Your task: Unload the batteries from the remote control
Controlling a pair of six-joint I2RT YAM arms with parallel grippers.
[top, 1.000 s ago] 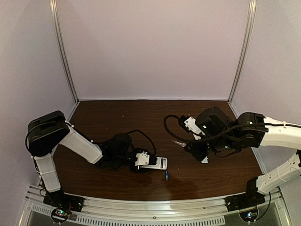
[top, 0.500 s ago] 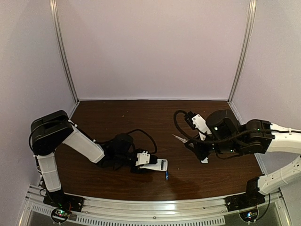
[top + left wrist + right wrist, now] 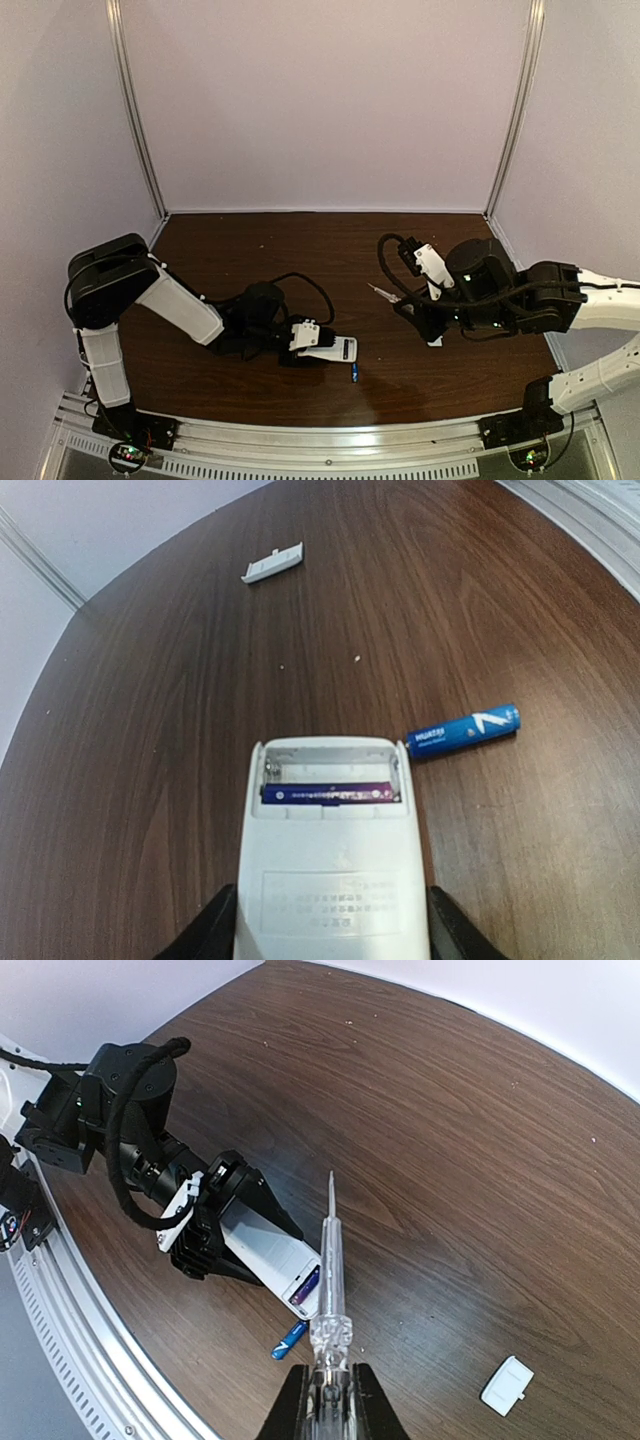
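Overhead and wrist views of the bench. We mark the left gripper (image 3: 330, 925), whose two black fingers (image 3: 215, 930) press on the long sides of the slim white plastic remote control (image 3: 335, 880), so that it is clamped on the remote. The remote lies low over the dark brown wooden table (image 3: 150, 680), near the front edge and left of centre in the overhead view (image 3: 335, 348). Its back faces up and its battery compartment is uncovered at the far end.

We see one dark purple cylindrical battery (image 3: 325, 793) lying crosswise in the compartment, and the slot beyond it is bare. A second, blue cylindrical battery with white lettering (image 3: 463, 731) lies on the table just beside the corner of the open end. We cannot tell whether it touches the remote. It shows as a small blue mark in the overhead view (image 3: 354, 373) and the right wrist view (image 3: 291, 1339).

The right gripper (image 3: 327, 1400) is closed on the clear plastic handle of a thin screwdriver with a silvery shaft (image 3: 330, 1260). The shaft points toward the left arm. In the overhead view its tip (image 3: 380, 292) stands apart from the remote.

A small white squarish plastic cover piece (image 3: 506, 1385) lies flat on the table on the right arm's side, well apart from the remote. We also see it at the far edge of the left wrist view (image 3: 272, 563).
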